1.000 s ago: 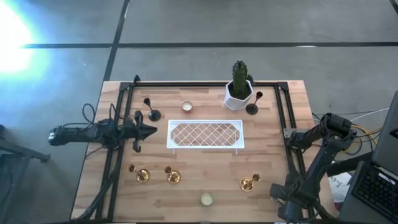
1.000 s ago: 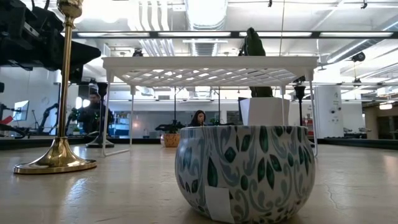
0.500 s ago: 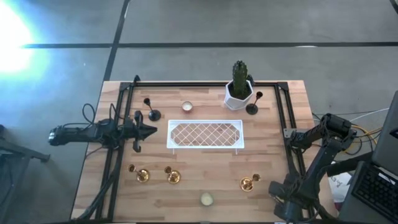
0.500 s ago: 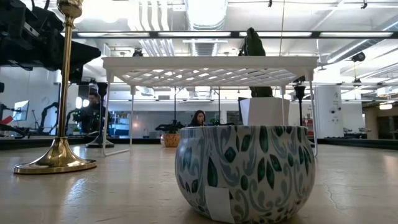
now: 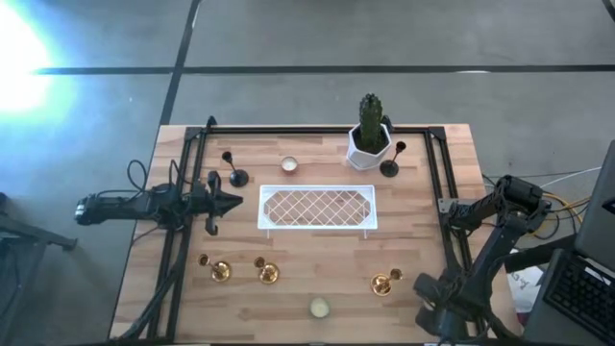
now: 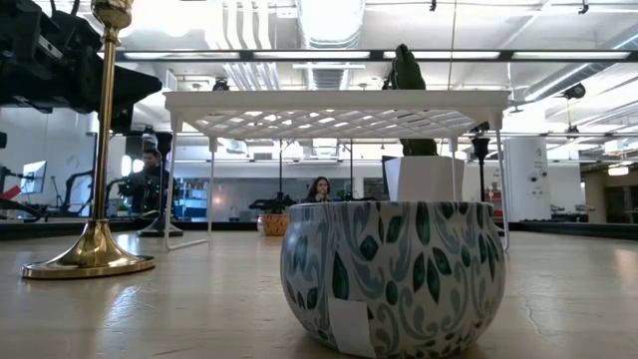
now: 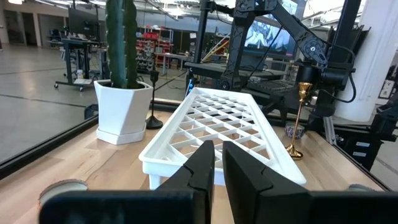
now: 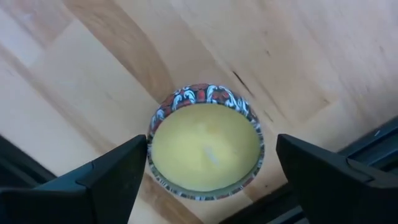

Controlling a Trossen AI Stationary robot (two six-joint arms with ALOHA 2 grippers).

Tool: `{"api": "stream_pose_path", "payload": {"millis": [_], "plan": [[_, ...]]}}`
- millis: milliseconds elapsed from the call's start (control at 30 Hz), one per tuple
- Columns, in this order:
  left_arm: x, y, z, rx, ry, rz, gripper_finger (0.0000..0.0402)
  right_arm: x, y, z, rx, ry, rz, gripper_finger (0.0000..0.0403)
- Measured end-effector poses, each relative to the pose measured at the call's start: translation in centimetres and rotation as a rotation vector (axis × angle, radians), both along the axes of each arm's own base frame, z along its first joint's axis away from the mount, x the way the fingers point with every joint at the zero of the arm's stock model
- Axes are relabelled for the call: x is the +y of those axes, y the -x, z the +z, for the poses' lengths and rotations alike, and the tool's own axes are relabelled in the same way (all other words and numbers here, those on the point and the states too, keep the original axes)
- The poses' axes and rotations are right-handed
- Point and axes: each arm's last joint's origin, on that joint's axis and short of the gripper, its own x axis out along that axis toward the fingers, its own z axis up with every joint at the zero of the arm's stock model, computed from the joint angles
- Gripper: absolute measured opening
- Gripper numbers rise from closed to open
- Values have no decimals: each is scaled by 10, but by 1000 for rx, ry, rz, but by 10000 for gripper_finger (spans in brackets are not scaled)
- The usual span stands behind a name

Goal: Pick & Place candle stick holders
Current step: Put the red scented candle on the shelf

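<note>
candle stick holders (image 5: 220, 270): three shiny gold, two matte black | left claw (image 5: 233, 203): closed, empty | right claw (image 8: 205, 165): wide, empty

Setting: open-plan robotics lab or workshop, industrial in build. Wooden table (image 5: 317, 279) with a black metal frame (image 5: 187, 192) stands on a bare concrete floor (image 5: 307, 38). Exposed ducts (image 6: 329, 20) and strip lights (image 6: 299, 55) run along the ceiling. Beyond the table: a seated person (image 6: 319, 189) at a desk, another person (image 6: 150, 179) standing, a monitor (image 7: 267, 37), wheeled carts (image 7: 74, 62) and shelving (image 7: 158, 56) across a long hall. Loose cables (image 5: 567, 202) lie beside the table.
</note>
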Motion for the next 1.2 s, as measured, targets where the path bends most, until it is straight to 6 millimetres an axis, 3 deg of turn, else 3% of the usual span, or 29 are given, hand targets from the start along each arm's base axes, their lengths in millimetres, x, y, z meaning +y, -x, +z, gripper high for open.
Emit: {"api": "stream_pose_path", "payload": {"millis": [533, 1200], "plan": [[0, 0, 0, 0, 0, -1, 37, -5, 2, -12, 0, 2, -42, 359], [0, 0, 0, 0, 0, -1, 37, -10, 9, -25, 40, -39, 149, 359]]}}
